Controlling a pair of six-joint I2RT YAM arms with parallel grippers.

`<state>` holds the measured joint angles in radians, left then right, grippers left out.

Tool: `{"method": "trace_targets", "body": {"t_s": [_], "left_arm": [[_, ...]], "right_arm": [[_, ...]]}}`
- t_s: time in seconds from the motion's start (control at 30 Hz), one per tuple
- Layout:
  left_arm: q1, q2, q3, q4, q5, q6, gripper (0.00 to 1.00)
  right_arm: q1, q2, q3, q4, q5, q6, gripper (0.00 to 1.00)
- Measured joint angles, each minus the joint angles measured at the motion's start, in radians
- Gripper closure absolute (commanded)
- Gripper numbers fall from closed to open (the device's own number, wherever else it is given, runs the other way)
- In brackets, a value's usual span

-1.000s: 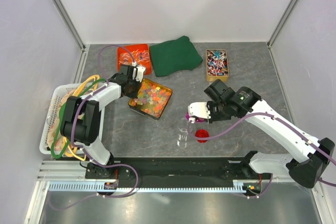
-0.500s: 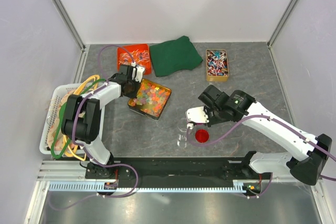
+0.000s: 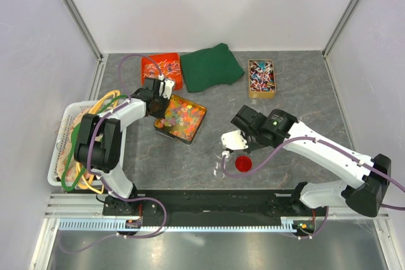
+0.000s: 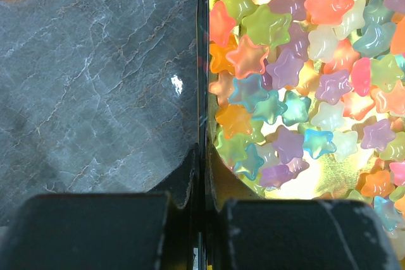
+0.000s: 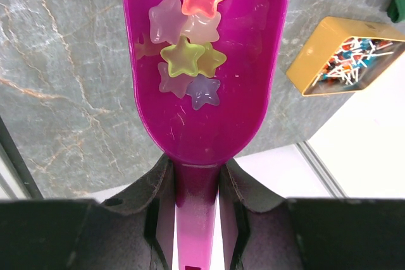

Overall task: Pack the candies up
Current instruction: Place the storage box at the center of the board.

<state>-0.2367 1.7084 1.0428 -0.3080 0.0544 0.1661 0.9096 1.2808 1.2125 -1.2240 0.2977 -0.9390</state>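
Packing under way, with most of the work ahead by the look of it: on the left, the left arm folds up from its base and reaches away across the worktop [image 3: 221, 102], its left tool [image 4: 201, 188] closed tight on the rim of the gold tin [image 4: 204, 93] and apparently steadying it at the middle of its left side. The tin sits heaped with the candies [image 4: 285, 86] – translucent stars in orange, pink, green, blue and purple – so the bulk of them has yet to be moved. Toward the centre, the right arm stretches in from its base at the right, wrist bent down over the near middle of the worktop. Its right tool [image 5: 197, 181] stands partly closed, clamped on the handle of a purple scoop [image 5: 209, 118] that carries a small cluster of stars in its bowl. Just to the near side of the scoop lies a red lid [image 3: 243, 164], off and flat on the worktop, with a clear container [image 3: 219, 168] just beside it on the left – too faint to tell how full it is. This scoopful looks about to be tipped in. Many more loads would seem needed before the lid goes on.
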Motion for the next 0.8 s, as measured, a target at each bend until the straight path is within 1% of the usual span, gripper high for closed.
{"method": "trace_targets", "body": {"t_s": [0.53,0.8], "left_arm": [[0.0,0.019,0.011,0.0,-0.001,0.001,0.98],[0.002,0.026,0.012,0.0,-0.001,0.001,0.98]], "right_arm": [[0.055,0.043,0.098,-0.061,0.078,-0.009,1.0],[0.066,0.043,0.1,-0.085,0.108,-0.011,1.0]]}}
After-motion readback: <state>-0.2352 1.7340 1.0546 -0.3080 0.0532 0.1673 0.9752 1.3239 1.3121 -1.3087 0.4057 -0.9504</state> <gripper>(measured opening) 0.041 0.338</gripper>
